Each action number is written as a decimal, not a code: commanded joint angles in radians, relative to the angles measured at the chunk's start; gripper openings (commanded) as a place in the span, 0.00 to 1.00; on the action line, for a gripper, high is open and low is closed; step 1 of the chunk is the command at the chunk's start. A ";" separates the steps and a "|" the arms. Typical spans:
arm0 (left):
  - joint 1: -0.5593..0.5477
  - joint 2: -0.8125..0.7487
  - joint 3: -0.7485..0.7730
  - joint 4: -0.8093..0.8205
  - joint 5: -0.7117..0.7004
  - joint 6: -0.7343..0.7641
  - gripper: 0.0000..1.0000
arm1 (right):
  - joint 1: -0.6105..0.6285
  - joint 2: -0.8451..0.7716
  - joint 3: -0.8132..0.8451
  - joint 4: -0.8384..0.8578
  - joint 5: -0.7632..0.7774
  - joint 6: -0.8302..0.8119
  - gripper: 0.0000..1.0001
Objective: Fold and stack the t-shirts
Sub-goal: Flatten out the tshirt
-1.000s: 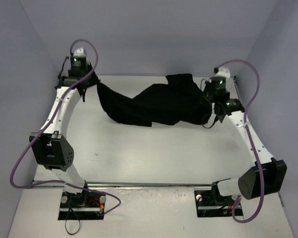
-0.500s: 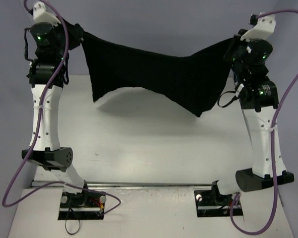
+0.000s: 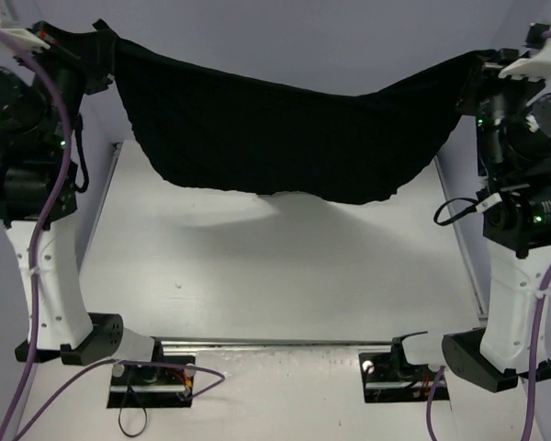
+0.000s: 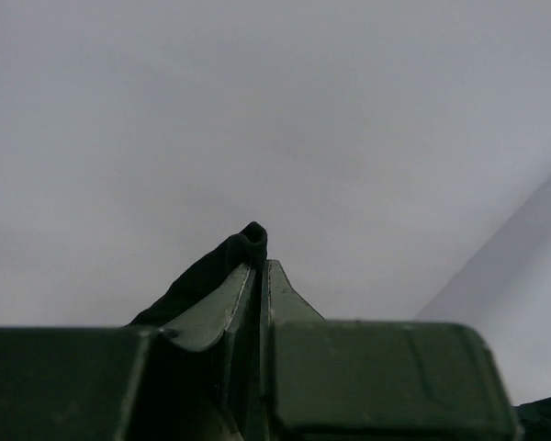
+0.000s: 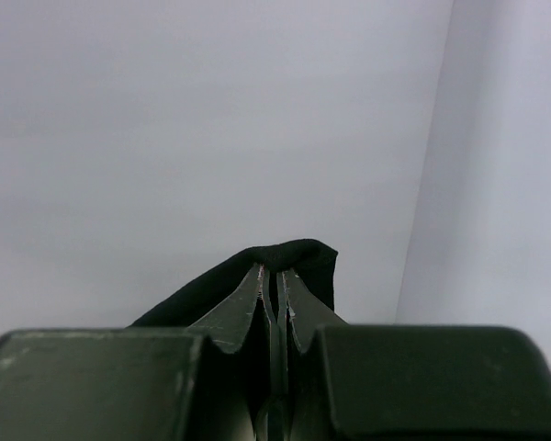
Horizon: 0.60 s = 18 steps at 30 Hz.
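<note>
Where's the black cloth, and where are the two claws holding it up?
Plain black soft fabric t-shirt (image 3: 285, 138): top view, middle of the hanging cloth.
Left gripper (image 4: 260, 266): left wrist view, fingertips shut on the t-shirt's edge.
Right gripper (image 5: 274, 273): right wrist view, fingertips shut on a fabric fold.

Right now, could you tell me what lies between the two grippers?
The black t-shirt spans from left gripper to right gripper, sagging above the table, as the top view shows.

A white table (image 3: 285, 276) carries two bolted arm bases (image 3: 151, 372).
</note>
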 commanded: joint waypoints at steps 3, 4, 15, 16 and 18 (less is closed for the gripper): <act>0.006 -0.180 0.016 0.013 -0.003 0.104 0.00 | -0.001 -0.143 0.006 0.096 -0.018 -0.025 0.00; 0.006 -0.199 0.008 -0.001 0.004 0.109 0.00 | -0.001 -0.163 0.001 0.097 -0.024 -0.022 0.00; 0.005 -0.390 -0.120 -0.038 0.011 0.104 0.00 | 0.009 -0.298 -0.045 0.090 -0.054 -0.018 0.00; 0.005 -0.391 -0.116 -0.046 0.015 0.103 0.00 | 0.010 -0.299 -0.049 0.089 -0.058 -0.015 0.00; 0.005 -0.392 -0.122 -0.052 0.021 0.099 0.00 | 0.010 -0.296 -0.059 0.087 -0.067 -0.005 0.00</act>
